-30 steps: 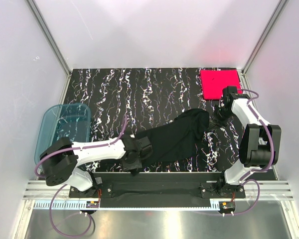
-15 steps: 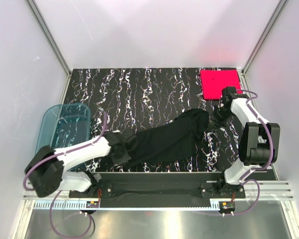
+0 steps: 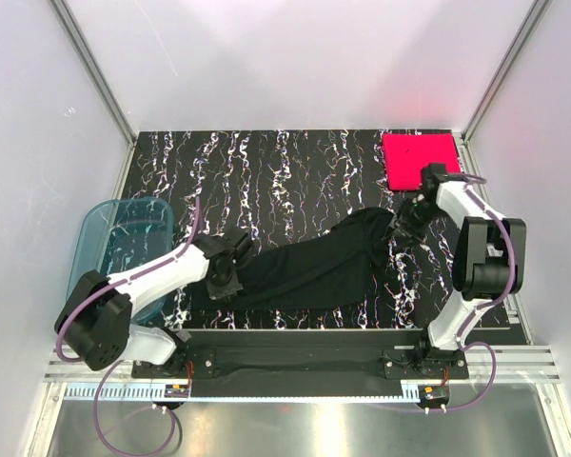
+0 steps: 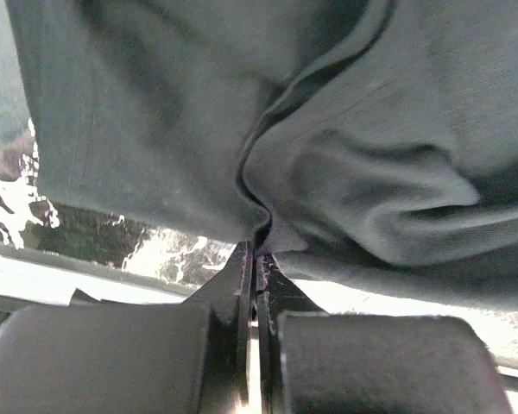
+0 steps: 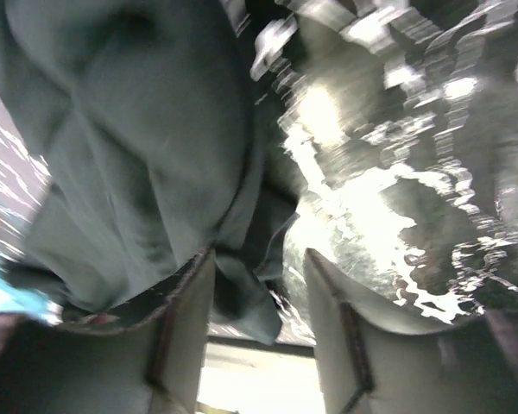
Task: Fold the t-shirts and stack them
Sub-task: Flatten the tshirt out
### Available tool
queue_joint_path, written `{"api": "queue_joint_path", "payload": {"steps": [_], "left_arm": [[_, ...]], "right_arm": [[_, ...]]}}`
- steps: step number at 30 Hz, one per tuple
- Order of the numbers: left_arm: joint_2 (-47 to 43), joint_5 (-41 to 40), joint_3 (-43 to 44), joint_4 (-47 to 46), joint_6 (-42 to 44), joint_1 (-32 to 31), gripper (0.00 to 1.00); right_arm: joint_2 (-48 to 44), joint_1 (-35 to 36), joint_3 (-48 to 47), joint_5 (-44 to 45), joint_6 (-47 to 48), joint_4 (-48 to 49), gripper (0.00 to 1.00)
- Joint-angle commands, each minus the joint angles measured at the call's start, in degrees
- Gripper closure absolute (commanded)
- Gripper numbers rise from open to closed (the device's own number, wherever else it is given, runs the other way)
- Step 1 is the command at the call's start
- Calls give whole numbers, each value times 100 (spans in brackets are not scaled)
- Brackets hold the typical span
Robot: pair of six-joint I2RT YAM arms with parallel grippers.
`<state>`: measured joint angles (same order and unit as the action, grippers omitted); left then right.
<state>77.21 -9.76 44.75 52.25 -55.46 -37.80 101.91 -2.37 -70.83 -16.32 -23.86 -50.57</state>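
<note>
The black t-shirt (image 3: pixel 314 267) lies stretched in a long band across the marbled table, from near left to mid right. My left gripper (image 3: pixel 219 284) is shut on the shirt's left end; in the left wrist view its jaws (image 4: pixel 257 259) pinch a fold of the dark cloth (image 4: pixel 345 172). My right gripper (image 3: pixel 406 221) is at the shirt's right end with its jaws apart; in the right wrist view a flap of cloth (image 5: pixel 242 285) hangs loose between the fingers (image 5: pixel 337 319). The pink-red t-shirt (image 3: pixel 419 159) lies as a neat square at the back right corner.
A translucent blue tub (image 3: pixel 119 248) stands at the table's left edge, beside my left arm. White walls enclose the table on three sides. A black rail (image 3: pixel 305 357) runs along the near edge at the arm bases.
My left gripper closed on the shirt's left end. My right gripper has just opened, letting go of the right end.
</note>
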Motion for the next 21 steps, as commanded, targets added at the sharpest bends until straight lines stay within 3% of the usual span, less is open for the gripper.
{"api": "queue_joint_path", "payload": {"steps": [1, 10, 21], "left_arm": [[48, -123, 306, -180, 422, 80, 100], [251, 97, 367, -294, 712, 159, 100], [242, 158, 324, -338, 879, 247, 100]], "right_arm": [[-250, -316, -54, -170, -391, 363, 43], [-119, -483, 508, -574, -805, 1031, 41], [-786, -659, 877, 489, -699, 662, 55]]}}
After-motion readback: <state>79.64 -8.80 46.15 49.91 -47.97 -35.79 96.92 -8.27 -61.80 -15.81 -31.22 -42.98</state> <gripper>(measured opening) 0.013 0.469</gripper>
